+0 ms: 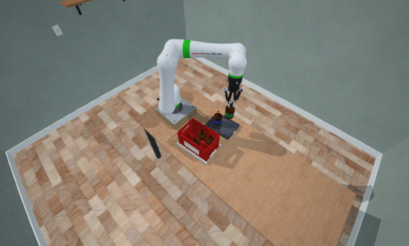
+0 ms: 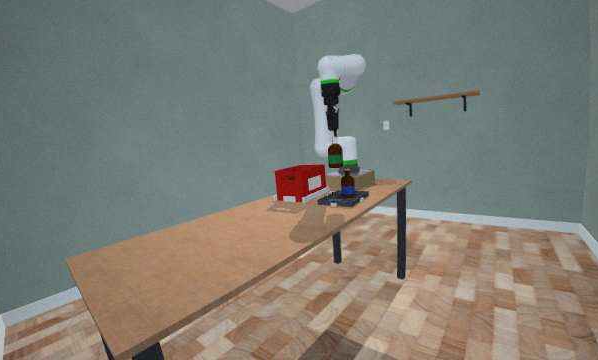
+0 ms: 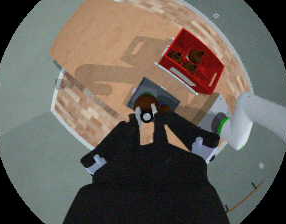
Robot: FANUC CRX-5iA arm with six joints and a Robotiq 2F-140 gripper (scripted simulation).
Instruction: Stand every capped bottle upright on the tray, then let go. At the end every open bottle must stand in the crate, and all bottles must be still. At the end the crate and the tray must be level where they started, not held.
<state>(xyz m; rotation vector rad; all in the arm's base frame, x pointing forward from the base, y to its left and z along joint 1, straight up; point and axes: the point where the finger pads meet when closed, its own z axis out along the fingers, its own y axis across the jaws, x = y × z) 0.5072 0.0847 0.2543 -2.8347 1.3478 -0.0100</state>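
Note:
My gripper (image 1: 230, 102) (image 2: 334, 135) (image 3: 146, 110) is shut on the neck of a brown bottle with a green label (image 1: 229, 111) (image 2: 335, 156). It holds the bottle upright in the air above the dark tray (image 1: 230, 131) (image 2: 332, 202) (image 3: 151, 87). A capped brown bottle with a blue label (image 1: 217, 118) (image 2: 348, 184) stands upright on the tray. The red crate (image 1: 191, 137) (image 2: 299, 182) (image 3: 206, 78) stands next to the tray and holds three open brown bottles (image 1: 202, 136) (image 3: 191, 58).
The arm's base plate (image 1: 187, 111) (image 2: 366, 176) stands behind the crate and tray at the table's far end. The long wooden table (image 1: 276, 178) (image 2: 189, 260) stretches toward the front. A wall shelf (image 2: 436, 97) hangs at the back.

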